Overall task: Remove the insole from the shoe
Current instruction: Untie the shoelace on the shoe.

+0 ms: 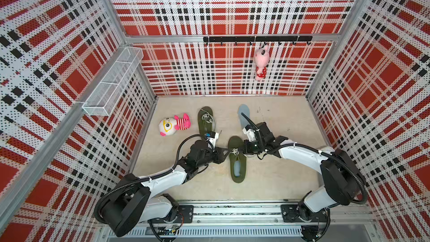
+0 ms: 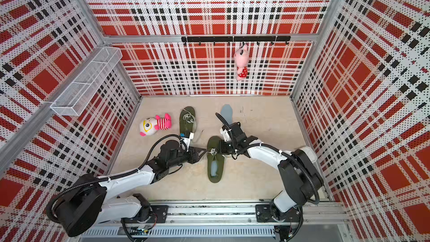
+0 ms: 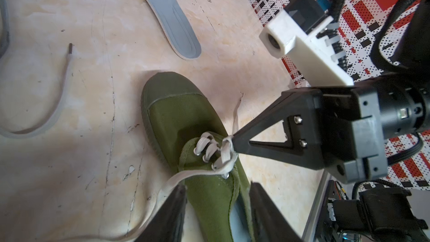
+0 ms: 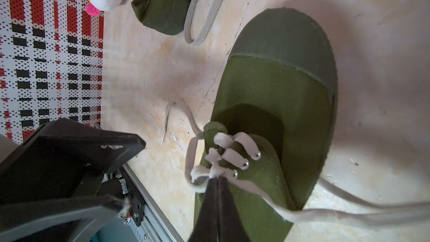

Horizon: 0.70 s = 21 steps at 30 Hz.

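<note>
In both top views an olive-green canvas lace-up shoe (image 1: 235,142) (image 2: 214,142) lies at the middle of the beige desk (image 1: 279,178), toe toward the back edge. A pale blue foam insole (image 1: 237,167) sits inside its heel opening. The left fingers (image 1: 224,152) and right fingers (image 1: 241,152) flank its laced throat.

In the left wrist view the left fingers (image 3: 172,213) stand half apart.

In the right wrist view they hang clear of the shoe, gripping nothing, while the right fingers (image 4: 217,196) are pinched tight on its flat white lace (image 4: 232,153) at the eyelets.

Bright diffuse light, soft shadow round shoe (image 4: 279,103), edges bent, foreground blurred.
</note>
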{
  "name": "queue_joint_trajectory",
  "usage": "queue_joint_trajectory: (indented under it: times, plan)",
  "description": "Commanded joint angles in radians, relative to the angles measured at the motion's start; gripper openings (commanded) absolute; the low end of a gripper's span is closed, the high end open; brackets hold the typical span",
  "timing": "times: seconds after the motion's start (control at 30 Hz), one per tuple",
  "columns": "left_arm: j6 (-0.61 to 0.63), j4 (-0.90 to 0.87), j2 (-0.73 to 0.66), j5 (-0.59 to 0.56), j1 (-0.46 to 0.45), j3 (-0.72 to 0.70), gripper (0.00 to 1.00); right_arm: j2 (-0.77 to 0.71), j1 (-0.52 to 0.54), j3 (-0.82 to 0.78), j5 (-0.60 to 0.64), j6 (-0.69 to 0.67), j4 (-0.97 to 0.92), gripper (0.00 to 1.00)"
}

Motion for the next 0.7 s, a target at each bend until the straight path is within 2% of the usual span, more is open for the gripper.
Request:
queue_joint_trajectory:
  times: [0.0, 0.27, 0.67]
  plan:
    - [0.019, 0.039, 0.014, 0.032, -0.006, 0.035, 0.49, -0.026, 0.001, 0.019, 0.036, -0.012, -0.020, 0.00]
    - [0.037, 0.050, 0.108, 0.090, -0.019, 0.086, 0.48, -0.088, 0.001, -0.035, 0.077, -0.004, -0.038, 0.00]
    - [0.077, 0.034, 0.276, 0.091, -0.061, 0.206, 0.43, -0.145, 0.001, -0.112, 0.062, 0.037, 0.043, 0.00]
